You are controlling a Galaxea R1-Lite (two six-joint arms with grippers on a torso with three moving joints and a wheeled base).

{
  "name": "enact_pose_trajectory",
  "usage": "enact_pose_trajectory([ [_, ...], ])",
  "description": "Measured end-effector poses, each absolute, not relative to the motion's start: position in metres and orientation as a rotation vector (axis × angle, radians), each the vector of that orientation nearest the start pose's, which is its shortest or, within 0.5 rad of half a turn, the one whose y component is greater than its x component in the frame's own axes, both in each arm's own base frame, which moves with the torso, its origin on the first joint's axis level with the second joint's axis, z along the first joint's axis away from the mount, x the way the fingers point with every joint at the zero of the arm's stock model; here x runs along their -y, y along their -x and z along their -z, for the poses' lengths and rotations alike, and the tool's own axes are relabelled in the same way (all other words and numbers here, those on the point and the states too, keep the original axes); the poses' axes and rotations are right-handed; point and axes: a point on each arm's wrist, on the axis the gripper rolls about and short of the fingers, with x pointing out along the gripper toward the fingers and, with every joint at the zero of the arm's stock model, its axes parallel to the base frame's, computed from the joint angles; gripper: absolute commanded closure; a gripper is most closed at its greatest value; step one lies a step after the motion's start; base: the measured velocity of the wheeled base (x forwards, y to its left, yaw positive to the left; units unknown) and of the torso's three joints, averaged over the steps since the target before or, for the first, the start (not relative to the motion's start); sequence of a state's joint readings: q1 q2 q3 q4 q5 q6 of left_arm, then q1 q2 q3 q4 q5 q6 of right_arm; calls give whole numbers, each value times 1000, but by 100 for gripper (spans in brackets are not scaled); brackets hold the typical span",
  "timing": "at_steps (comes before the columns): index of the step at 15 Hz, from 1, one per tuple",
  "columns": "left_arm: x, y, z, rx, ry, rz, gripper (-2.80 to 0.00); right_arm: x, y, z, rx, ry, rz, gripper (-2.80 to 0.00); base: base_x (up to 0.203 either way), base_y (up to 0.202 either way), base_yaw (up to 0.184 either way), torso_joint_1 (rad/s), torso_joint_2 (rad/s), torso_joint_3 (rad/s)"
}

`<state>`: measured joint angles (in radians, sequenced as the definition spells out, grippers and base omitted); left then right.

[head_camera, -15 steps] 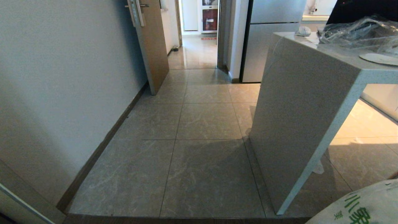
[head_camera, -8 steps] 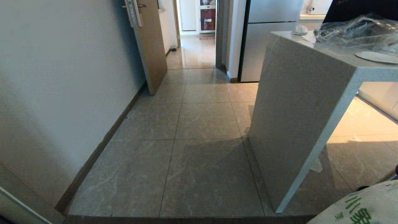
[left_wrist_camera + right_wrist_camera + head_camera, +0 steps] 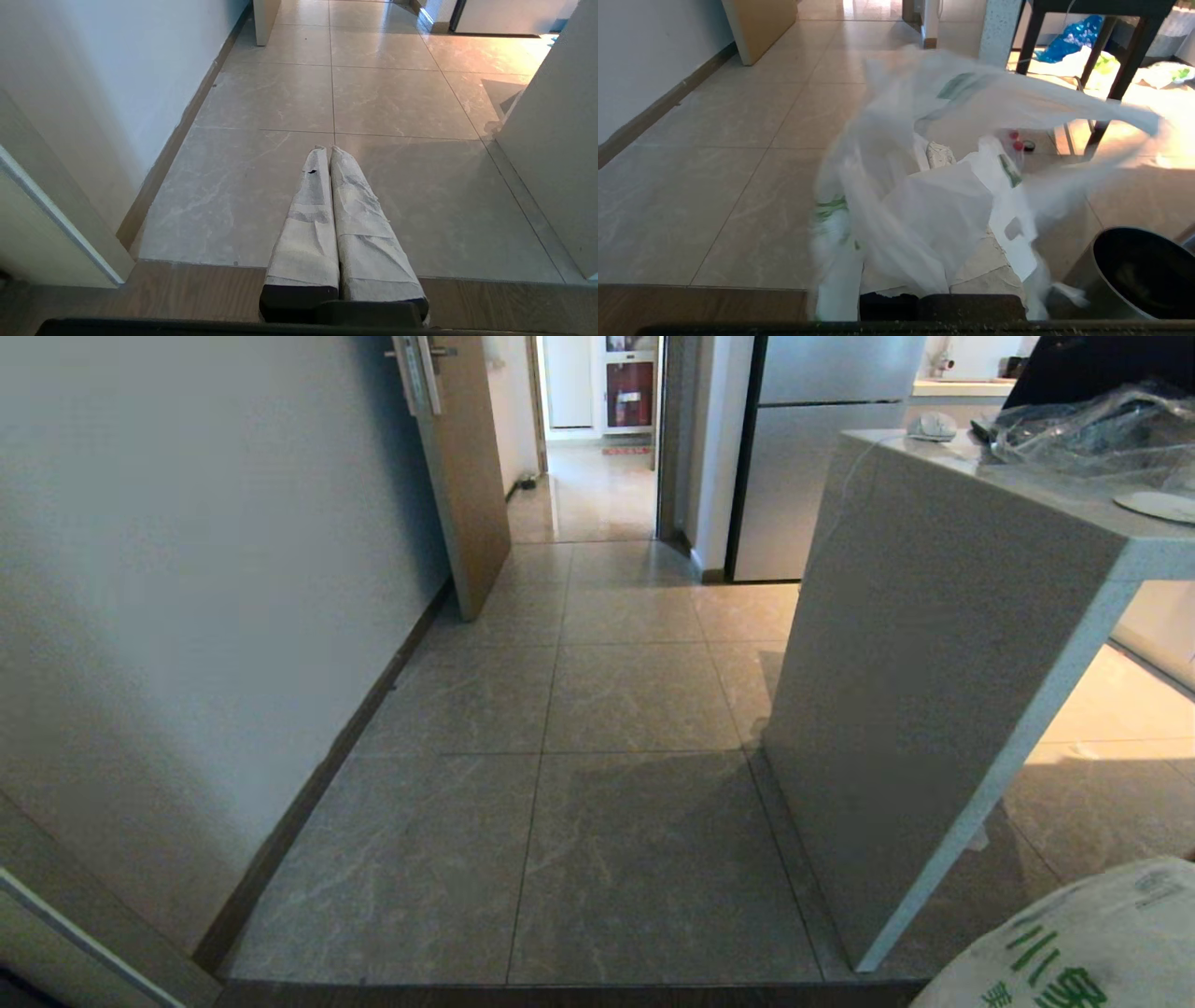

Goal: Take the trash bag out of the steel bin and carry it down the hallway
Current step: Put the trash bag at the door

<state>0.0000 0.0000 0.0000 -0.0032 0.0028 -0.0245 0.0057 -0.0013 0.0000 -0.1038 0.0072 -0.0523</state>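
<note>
White trash bag (image 3: 924, 205) on right end effector (image 3: 941, 161), one steel bin (image 3: 1139, 275)

Floor (image 3: 616, 709) was large glossy beige-grey marbled tiles with thin dark joints. A speckled stone counter (image 3: 934, 644) stood as the landmark. Left of it across the tiles ran a plain white wall (image 3: 187, 569) with a dark baseboard (image 3: 373, 709). Beyond the counter stood a steel fridge (image 3: 803, 457). Left of the fridge, a wooden door (image 3: 462, 467) stood open with a metal handle. Past it, a doorway (image 3: 597, 439) led to brighter tiles. Warm light fell on the floor right of the counter. A wood strip (image 3: 140, 294) edged the nearest tiles.
</note>
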Motion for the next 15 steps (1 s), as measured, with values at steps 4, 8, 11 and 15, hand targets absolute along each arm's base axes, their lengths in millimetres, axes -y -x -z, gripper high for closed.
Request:
enact_pose_trajectory([
  [4, 0, 23, -76, 3, 24, -3, 0, 0, 23, -86, 106, 53, -9, 0, 0, 0, 0, 0, 0, 0],
  [8, 0, 23, -76, 3, 25, -3, 0, 0, 23, -86, 106, 53, -10, 0, 0, 0, 0, 0, 0, 0],
  [11, 0, 23, -76, 3, 26, -3, 0, 0, 23, -86, 106, 53, -10, 0, 132, 0, -1, 4, 3, 1],
  [15, 0, 23, -76, 2, 27, -3, 0, 0, 23, -86, 106, 53, -9, 0, 190, 0, 0, 2, 2, 3],
])
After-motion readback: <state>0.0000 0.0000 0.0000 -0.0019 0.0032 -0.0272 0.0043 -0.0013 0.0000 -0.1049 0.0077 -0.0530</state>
